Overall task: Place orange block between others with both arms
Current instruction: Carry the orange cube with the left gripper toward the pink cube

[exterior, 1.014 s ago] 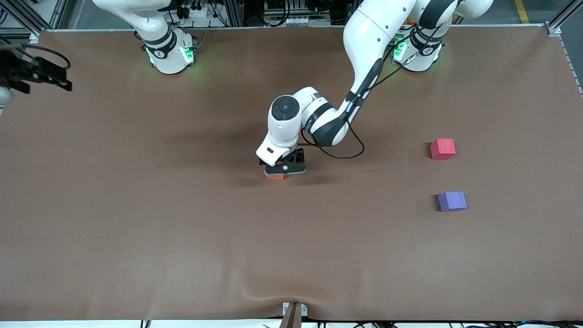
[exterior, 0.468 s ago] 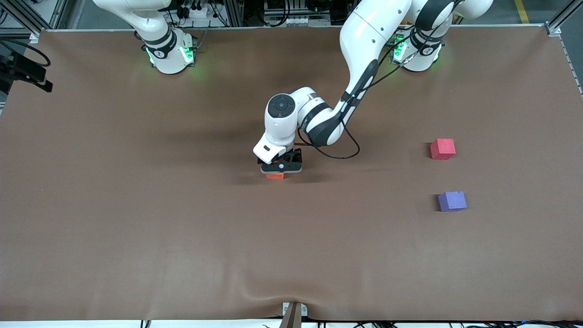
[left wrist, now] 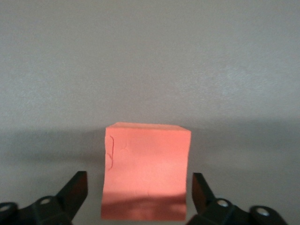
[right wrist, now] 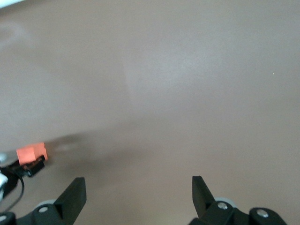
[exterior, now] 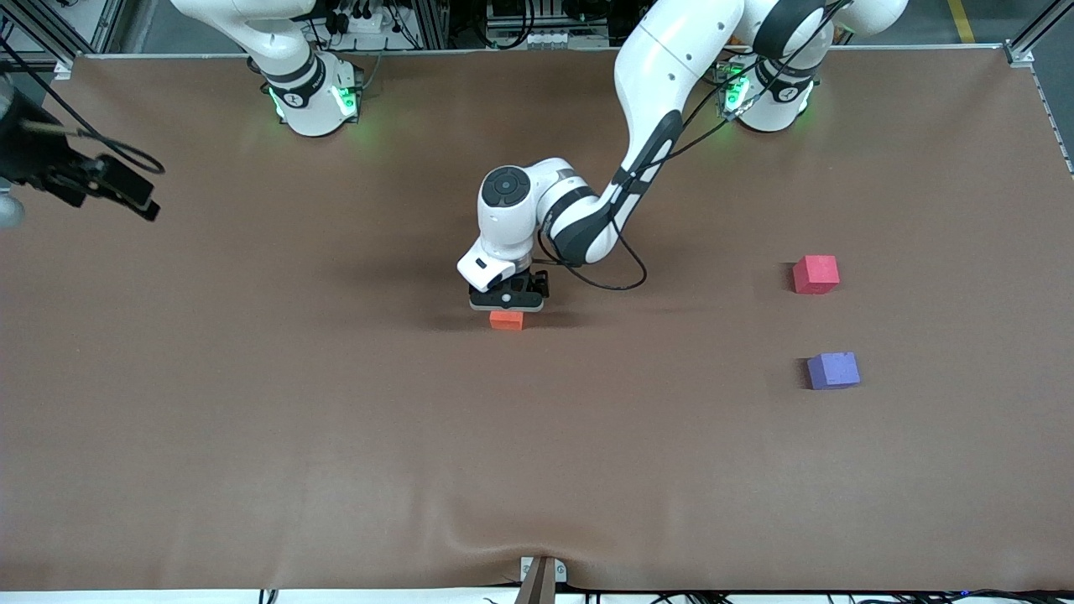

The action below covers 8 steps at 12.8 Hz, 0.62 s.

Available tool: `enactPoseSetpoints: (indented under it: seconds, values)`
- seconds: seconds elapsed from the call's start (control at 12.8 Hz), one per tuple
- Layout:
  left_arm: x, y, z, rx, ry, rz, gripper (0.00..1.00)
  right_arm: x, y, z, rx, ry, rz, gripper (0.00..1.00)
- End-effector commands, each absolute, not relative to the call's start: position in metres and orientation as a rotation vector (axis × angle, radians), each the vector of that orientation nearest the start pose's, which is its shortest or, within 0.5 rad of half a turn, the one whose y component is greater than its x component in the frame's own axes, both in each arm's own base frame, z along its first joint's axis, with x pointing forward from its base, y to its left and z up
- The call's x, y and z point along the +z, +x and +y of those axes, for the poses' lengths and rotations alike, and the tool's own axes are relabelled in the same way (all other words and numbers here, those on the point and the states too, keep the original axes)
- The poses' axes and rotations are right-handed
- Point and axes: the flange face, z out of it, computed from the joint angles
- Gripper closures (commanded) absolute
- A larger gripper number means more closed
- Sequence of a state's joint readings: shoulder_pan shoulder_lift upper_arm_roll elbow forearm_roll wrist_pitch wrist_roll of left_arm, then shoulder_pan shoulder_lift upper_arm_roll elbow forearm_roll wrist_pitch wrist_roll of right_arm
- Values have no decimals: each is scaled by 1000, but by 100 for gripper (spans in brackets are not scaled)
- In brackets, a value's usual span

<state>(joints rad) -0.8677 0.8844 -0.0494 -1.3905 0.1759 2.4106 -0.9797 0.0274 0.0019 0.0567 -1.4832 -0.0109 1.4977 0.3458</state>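
The orange block [exterior: 506, 320] rests on the brown table near its middle. My left gripper [exterior: 506, 302] hangs just over it, pointing down. In the left wrist view the orange block [left wrist: 146, 171] sits between the fingers of the left gripper [left wrist: 140, 188], which is open, with a thin gap on each side. The others, a pinkish-red cube [exterior: 815, 273] and a purple-blue cube [exterior: 833, 370], lie apart toward the left arm's end. My right gripper [exterior: 126, 191] hovers open and empty over the right arm's end of the table. Its wrist view shows the right gripper [right wrist: 139, 188] and, some way off, the orange block [right wrist: 32, 153].
The brown mat [exterior: 336, 419] covers the whole table. The gap between the pinkish-red and purple-blue cubes [exterior: 824, 323] is bare mat. The arm bases [exterior: 315, 96] stand along the table edge farthest from the front camera. A small bracket [exterior: 541, 575] sits at the nearest edge.
My left gripper has shifted slightly toward the right arm's end and now uncovers more of the orange block. My right gripper has swung about over its end of the table. The cubes have not moved.
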Motion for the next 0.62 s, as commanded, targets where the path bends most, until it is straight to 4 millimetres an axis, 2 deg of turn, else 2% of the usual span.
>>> enactPoseSetpoints:
  seconds: [0.0,0.08,0.16,0.31,0.39,0.55]
  values:
    - [192,466,-586,-302,-3177,146,100,654,551,24,-48,-3119,539,0]
    - [195,468,-584,-305,-3176,145,100,649,554,9,-26,-3109,563,0]
    - [199,475,-580,-313,-3181,117,100,648,554,10,-18,-3111,554,0]
    - [213,503,-556,-307,-3185,33,100,649,554,12,-16,-3121,507,0]
    - [222,512,-542,-285,-3171,-8,97,649,553,12,-10,-3134,426,0]
    - [234,514,-522,-230,-3130,-76,97,648,551,6,11,-3153,353,0]
